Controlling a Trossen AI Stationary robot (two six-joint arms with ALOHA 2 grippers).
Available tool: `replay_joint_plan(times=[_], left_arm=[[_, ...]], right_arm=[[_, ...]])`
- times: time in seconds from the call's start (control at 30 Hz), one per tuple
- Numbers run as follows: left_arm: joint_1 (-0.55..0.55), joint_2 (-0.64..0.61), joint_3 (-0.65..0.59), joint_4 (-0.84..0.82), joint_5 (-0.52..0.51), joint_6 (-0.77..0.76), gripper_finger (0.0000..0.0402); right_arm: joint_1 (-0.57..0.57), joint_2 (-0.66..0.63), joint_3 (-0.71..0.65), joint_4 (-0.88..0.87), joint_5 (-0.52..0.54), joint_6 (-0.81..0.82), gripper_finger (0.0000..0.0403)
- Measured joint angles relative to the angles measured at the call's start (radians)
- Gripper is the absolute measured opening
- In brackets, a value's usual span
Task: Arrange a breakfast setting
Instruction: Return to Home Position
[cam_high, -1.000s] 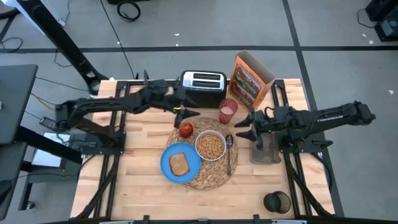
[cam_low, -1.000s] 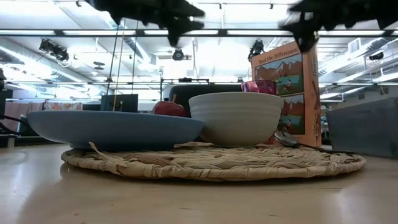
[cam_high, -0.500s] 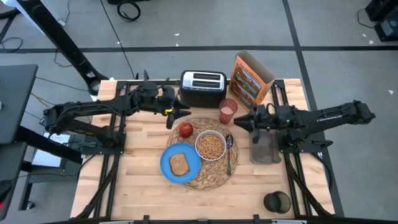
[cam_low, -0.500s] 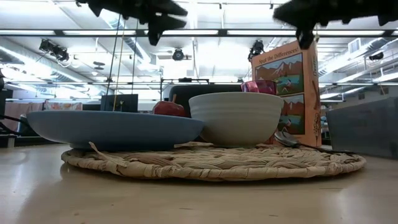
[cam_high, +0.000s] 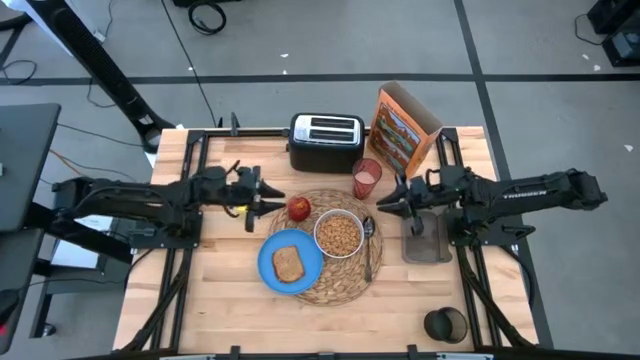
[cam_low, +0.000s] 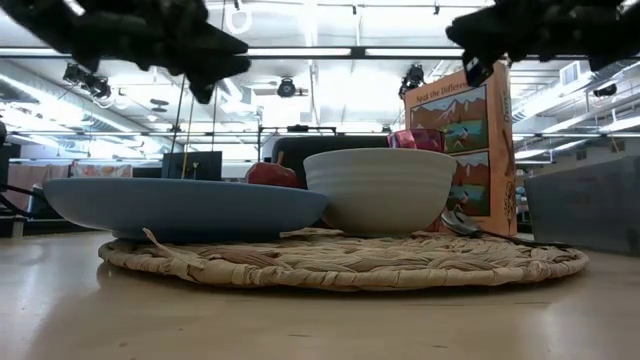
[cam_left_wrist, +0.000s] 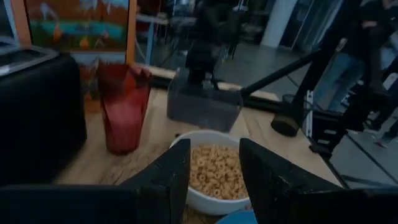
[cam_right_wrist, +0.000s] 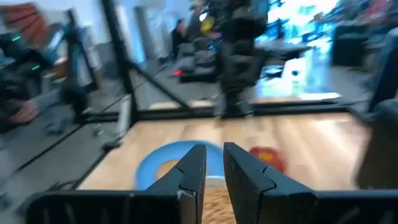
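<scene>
**Setting laid; arms due to park**

High view: the large round woven straw placemat lies mid-table. On it are the small blue plate with the toast slice, the white bowl filled with cereal, and the red apple. The metal spoon lies along the mat's right side. The translucent pink-red cup stands at the mat's upper right edge. The left gripper hovers over bare wood just left of the apple. The right gripper hangs near the cup, beside the grey organiser tray. Nothing looks left to place, so I judge the step in hand to be sending both arms home.

Low view: the left gripper and the right gripper hang high above the dishes, touching nothing.

Left wrist view: the jaws stand moderately apart and empty. The bowl shows between them, with the cup and the black toaster beyond.

Right wrist view: the jaws leave only a slim gap and hold nothing. The plate and the apple lie ahead.

The next move calls for each arm to draw back to its own side without dipping. The right arm must stay clear of the cup and the tall cardboard cereal box, and the left arm clear of the toaster.
</scene>
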Motion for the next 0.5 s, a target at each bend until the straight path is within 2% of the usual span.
replay_joint_plan(times=[0.2, 0.5], left_arm=[[0.002, -0.181, -0.091, -0.031, -0.046, 0.001, 0.0144], [0.001, -0.375, -0.207, -0.064, -0.087, 0.022, 0.0144]], right_arm=[[-0.027, -0.136, -0.094, 0.049, 0.004, 0.001, 0.0066], [0.007, -0.282, -0.182, 0.041, 0.038, 0.005, 0.0066]])
